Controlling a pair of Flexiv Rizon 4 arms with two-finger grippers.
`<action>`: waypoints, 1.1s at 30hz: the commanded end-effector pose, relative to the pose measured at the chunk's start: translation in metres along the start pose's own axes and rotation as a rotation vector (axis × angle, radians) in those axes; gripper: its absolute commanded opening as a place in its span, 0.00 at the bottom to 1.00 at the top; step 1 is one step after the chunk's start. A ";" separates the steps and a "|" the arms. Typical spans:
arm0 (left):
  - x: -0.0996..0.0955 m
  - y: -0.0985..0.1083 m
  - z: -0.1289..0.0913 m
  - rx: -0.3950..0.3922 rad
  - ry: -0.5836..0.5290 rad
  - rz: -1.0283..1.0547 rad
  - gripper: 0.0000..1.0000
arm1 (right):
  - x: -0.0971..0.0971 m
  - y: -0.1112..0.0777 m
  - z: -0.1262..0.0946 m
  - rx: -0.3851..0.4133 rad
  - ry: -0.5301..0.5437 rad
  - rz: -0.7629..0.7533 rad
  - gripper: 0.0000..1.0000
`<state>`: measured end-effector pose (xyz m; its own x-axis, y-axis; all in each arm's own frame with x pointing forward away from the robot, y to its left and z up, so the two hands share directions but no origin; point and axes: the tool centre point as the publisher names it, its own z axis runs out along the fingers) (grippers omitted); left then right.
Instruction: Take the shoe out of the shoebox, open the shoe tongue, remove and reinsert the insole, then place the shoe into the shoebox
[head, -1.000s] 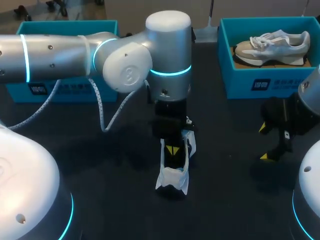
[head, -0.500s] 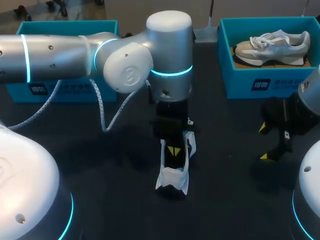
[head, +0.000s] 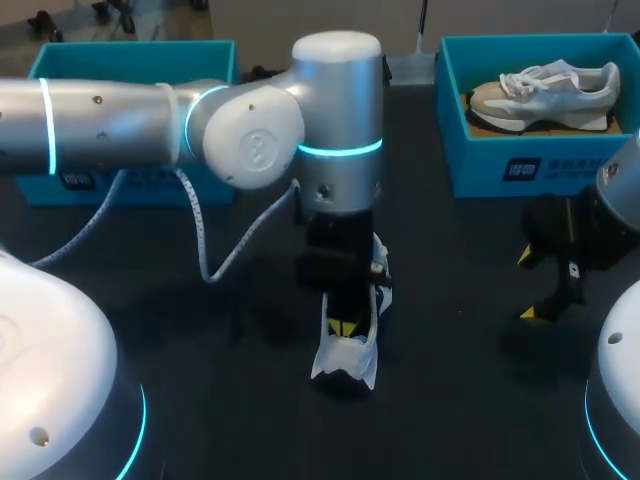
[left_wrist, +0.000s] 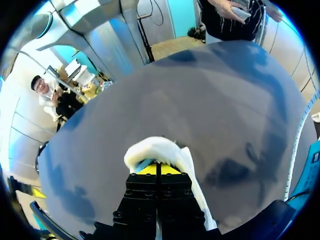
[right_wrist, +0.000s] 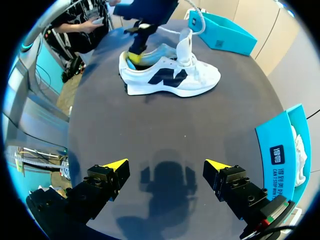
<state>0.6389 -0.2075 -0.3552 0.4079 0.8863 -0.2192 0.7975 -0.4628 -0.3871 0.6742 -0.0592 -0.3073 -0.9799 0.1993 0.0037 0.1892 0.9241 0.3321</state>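
Observation:
A white sneaker (head: 350, 345) with a dark side mark lies mid-table, its tongue (right_wrist: 186, 44) standing up. My left gripper (head: 343, 327) is down in the shoe's opening near the heel, shut on the heel end of a grey-blue insole (right_wrist: 156, 52) that sticks up out of the shoe. In the left wrist view the shut yellow tips (left_wrist: 159, 169) sit just behind the white heel collar (left_wrist: 150, 147). My right gripper (right_wrist: 167, 170) hovers open and holds nothing at the table's right (head: 530, 285), well away from the shoe (right_wrist: 172, 77).
A teal shoebox (head: 455, 150) at the back right holds a second pale sneaker (head: 545, 90). Another teal box (head: 130, 55) stands at the back left, partly behind my left arm. A white cable (head: 205, 235) loops down from that arm.
My left gripper has shifted along the shoe toward the heel, nearer the table's front. The right arm has stayed still.

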 end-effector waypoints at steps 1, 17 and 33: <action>-0.005 0.003 0.022 0.024 0.008 -0.016 0.00 | 0.001 0.000 0.001 0.003 -0.003 0.000 1.00; 0.031 0.039 0.067 -0.237 0.190 -0.114 0.00 | 0.001 0.000 0.001 0.003 -0.003 0.000 1.00; 0.013 0.049 0.005 -0.243 0.080 -0.161 0.00 | 0.001 0.000 0.001 0.003 -0.003 0.000 1.00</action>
<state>0.6812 -0.2244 -0.3955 0.2865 0.9566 -0.0533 0.9480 -0.2911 -0.1287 0.6742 -0.0594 -0.3072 -0.9799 0.1996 0.0034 0.1894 0.9240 0.3322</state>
